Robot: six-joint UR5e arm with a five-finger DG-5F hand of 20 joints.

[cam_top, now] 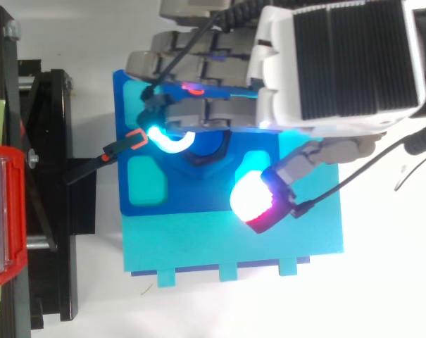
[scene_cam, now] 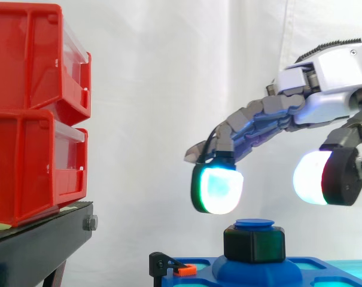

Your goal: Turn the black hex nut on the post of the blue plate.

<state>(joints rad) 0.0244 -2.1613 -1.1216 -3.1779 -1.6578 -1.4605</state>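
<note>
1. Far left in the side view, red bins (scene_cam: 37, 113) sit stacked on the black stand (scene_cam: 43, 236), well apart from the action.
2. Moving right, a small orange clip (scene_cam: 185, 269) marks the left end of the blue plate (scene_cam: 204, 277).
3. Here's the target: the black nut (scene_cam: 254, 244) sits on the post (scene_cam: 254, 223), whose blue cap shows just above it. The post stands upright, so the turning axis is vertical.
4. Above it, the hand (scene_cam: 324, 101) reaches in from the right, spread wide and holding nothing. A finger pad (scene_cam: 219, 188) glows cyan up and left of the nut, and the thumb pad (scene_cam: 312, 177) glows white up and right. Neither touches it.
5. So the nut lies straight down, under the gap between those two pads. From above, the fingers cover the post, with the thumb off to one side over the plate.
6. My read: a descent comes next, bringing the pads either side of the nut's flats before any twist.
</note>
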